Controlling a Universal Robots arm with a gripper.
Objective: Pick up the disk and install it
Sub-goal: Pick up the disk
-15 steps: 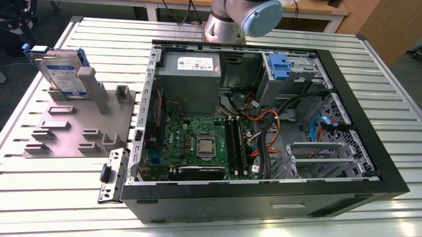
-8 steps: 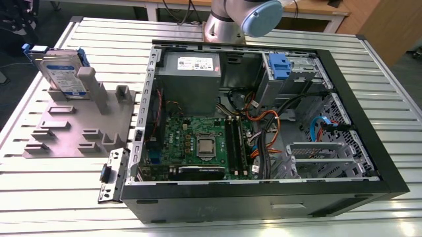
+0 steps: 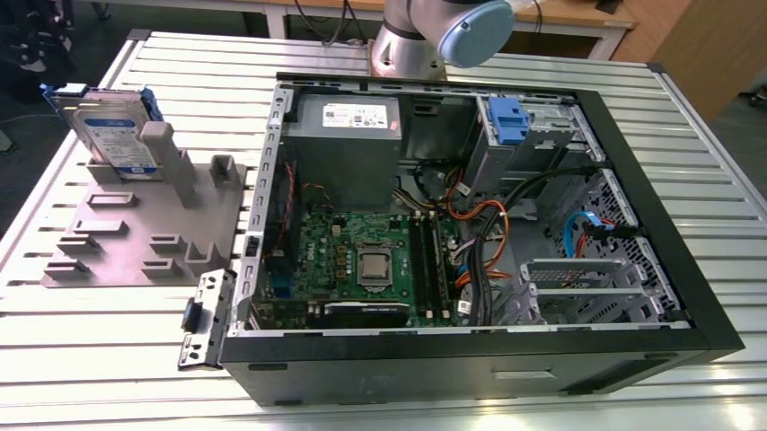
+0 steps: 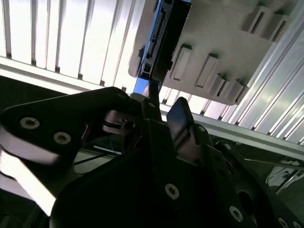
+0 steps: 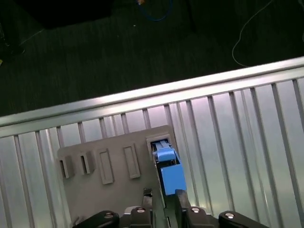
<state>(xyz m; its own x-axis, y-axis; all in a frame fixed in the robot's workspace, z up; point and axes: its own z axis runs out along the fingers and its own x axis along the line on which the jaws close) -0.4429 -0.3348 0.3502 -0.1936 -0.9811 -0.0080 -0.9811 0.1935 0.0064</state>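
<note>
Disk [image 5: 170, 175] was found standing on edge directly ahead of the hand [image 5: 168, 202], its long edge aligned between the spread, empty fingers [image 4: 179, 114].

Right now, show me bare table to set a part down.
In the exterior view: bare table below the fixture plate and at the view's right of the computer case. Crowded inside the case and around the disk.

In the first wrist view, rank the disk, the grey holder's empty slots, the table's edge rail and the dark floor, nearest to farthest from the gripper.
From the open gripper:
1. disk, upright in its slot, directly ahead of it.
2. empty slots, beside the disk on the grey holder.
3. table's edge rail, past the holder.
4. dark floor, beyond the rail.
</note>
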